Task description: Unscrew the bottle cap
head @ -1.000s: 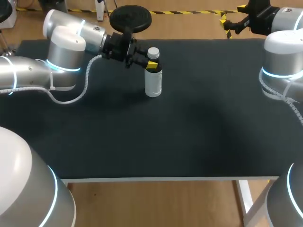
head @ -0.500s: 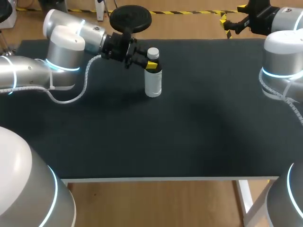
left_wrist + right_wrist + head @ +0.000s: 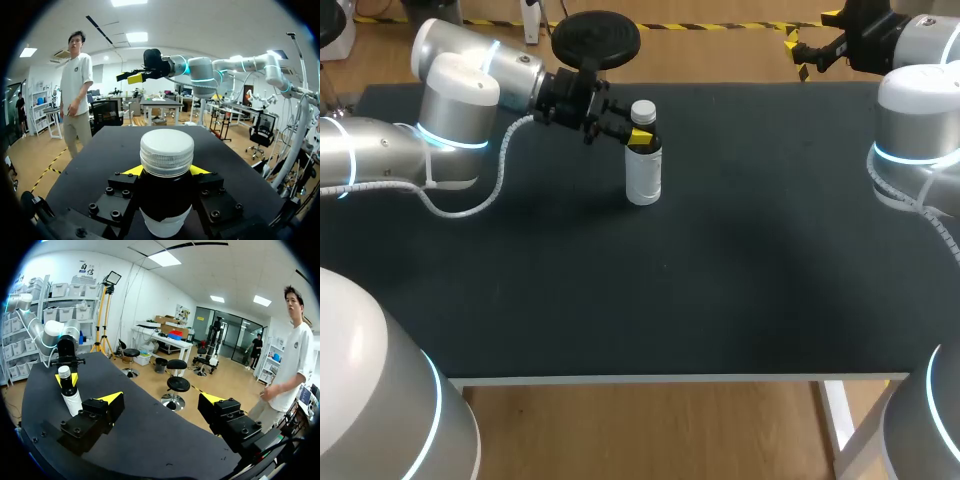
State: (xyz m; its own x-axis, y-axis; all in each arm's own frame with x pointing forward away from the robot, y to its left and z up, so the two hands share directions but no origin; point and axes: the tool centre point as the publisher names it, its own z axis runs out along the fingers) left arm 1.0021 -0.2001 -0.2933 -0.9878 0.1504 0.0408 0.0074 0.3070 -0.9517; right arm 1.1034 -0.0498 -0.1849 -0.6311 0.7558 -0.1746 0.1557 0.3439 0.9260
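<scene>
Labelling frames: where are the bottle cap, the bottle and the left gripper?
bottle cap (image 3: 643,110), head view, its top.
bottle (image 3: 643,180), head view, white body.
left gripper (image 3: 641,137), head view, between its yellow tips.

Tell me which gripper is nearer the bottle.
Left. The left gripper grips the bottle just under its cap; the right gripper hangs open near the far right corner of the table, well away.

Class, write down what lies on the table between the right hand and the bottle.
Nothing: only bare black tabletop separates the right hand and the bottle, seen in the head view.
</scene>
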